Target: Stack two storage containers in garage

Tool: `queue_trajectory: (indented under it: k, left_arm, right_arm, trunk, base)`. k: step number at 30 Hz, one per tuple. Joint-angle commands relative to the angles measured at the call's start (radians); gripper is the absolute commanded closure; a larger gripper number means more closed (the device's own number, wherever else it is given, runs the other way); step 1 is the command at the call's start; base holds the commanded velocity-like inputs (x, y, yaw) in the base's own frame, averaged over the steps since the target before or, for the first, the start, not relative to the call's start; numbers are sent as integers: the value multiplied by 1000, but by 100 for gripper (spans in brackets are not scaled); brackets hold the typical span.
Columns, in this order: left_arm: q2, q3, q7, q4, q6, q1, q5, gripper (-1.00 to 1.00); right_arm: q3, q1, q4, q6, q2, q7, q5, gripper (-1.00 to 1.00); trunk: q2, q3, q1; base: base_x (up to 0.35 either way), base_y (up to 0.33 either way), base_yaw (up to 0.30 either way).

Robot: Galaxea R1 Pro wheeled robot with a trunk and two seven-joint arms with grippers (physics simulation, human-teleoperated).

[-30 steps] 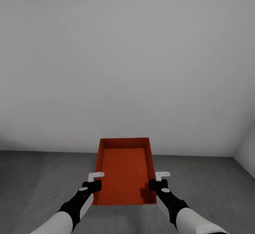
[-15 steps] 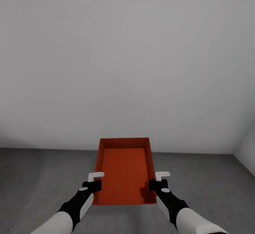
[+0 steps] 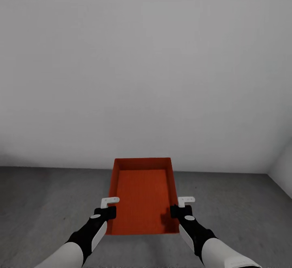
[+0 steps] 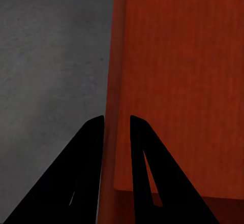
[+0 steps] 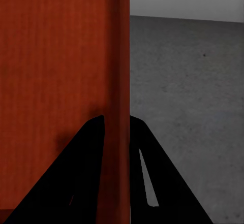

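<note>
Orange-red bin: one storage container (image 3: 142,197) is carried level in front of the robot, held above the grey concrete floor (image 3: 44,203), open side up, nothing inside.
Location: bare white wall (image 3: 146,65) ahead, so this reads as the garage; I see no second bin on the ground.
Left gripper (image 3: 106,208): fingers pinched narrow over the bin's left long wall, one inside and one outside, as the left wrist view shows (image 4: 117,125).
Right gripper (image 3: 178,207): same narrow pinch on the right long wall (image 5: 117,125).
Grip position: both holds sit near the bin's near end, so most of its length overhangs forward.
Risk 1: far end could droop or pivot in the thin-wall pinches during lowering.
Risk 2: uneven descent of the two arms would twist the bin, and a wall could slip out.
Risk 3: releasing while above the floor would let it drop and skid.
</note>
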Motion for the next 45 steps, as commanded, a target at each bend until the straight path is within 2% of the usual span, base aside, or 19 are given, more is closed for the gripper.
queue_trajectory:
  k: [1,12,45]
  left_arm:
    - [12,0,14,-32,-29,-1,-3,100]
    - [12,0,14,-32,-30,-1,-3,100]
    - [12,0,14,-32,-29,-1,-3,100]
  right_arm:
    - [12,-1,4,-2,-1,-8,-10,100]
    - [12,-1,4,-2,-1,-8,-10,100]
    - [11,-1,4,-1,-1,-8,-10,100]
  trunk:
    - [-9,-7,4]
    - [-86,-59,46]
    - [-86,-112,46]
  base:
    - [0,0,0]
    - [0,0,0]
    - [0,0,0]
